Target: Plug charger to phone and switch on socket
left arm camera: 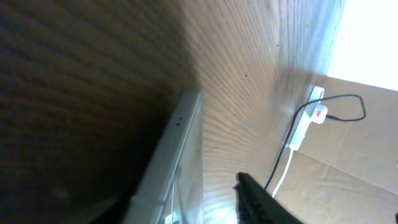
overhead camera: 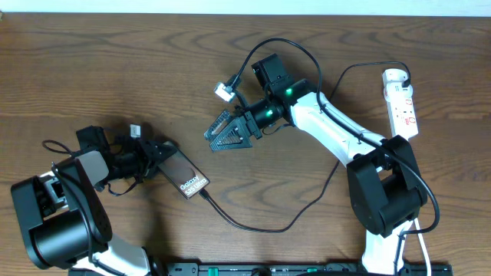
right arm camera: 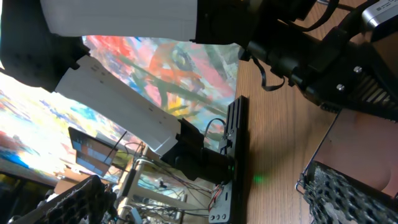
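Look to the left part of the wooden table point(overhead camera: 92, 69) for the phone point(overhead camera: 184, 179): face up, lying aslant, upper end tucked in at the left gripper point(overhead camera: 157, 157), probably to steady it against the push of plugging in. The left fingers point(left arm camera: 261, 202) are partly open, but no telling any grip on the phone. From the left wrist, only one dark tip shows beside the phone's pale edge, with bare wood between. Follow the charger point(overhead camera: 259, 228) from the phone's lower end, seemingly seated there though too small to confirm, then in a slack loop across the wood and up toward the socket point(overhead camera: 402, 98) at the far right. Find the right gripper point(overhead camera: 215, 136) mid-table, well apart from phone and socket alike, spread wide and holding nothing. By the look of it, kept free for the red switch point(left arm camera: 318, 114). Cannot read that switch as on or off. Judging by the layout: connector step near done, switching not yet begun.
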Controlling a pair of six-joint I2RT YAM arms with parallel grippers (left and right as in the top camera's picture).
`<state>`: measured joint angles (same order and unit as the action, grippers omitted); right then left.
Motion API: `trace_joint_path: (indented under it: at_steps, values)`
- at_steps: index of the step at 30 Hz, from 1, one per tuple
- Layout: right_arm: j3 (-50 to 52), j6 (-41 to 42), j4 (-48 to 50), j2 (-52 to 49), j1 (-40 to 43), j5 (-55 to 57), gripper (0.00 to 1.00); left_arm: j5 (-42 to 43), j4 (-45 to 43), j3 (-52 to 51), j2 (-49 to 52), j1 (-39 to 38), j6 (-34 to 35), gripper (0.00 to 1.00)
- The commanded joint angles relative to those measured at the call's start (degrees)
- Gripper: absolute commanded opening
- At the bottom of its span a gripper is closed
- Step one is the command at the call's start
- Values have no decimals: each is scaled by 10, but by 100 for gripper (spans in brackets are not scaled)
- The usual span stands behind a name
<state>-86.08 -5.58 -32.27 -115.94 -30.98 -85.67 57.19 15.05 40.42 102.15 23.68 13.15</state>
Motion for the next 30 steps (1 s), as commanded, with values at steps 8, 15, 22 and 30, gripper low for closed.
trace_joint_path:
  at_steps: [8, 15, 22, 30]
  values:
    - [-9, -3, -1, 7, 2, -8, 99, -155, 49, -16, 13, 2, -4, 52]
    - [-9, -3, -1, 7, 1, -8, 99, -213, 77, -16, 13, 2, 22, 56]
    - [-9, -3, -1, 7, 1, -8, 99, -224, 103, -16, 13, 2, 22, 59]
    - [-9, -3, -1, 7, 1, -8, 99, -285, 137, -16, 13, 2, 41, 66]
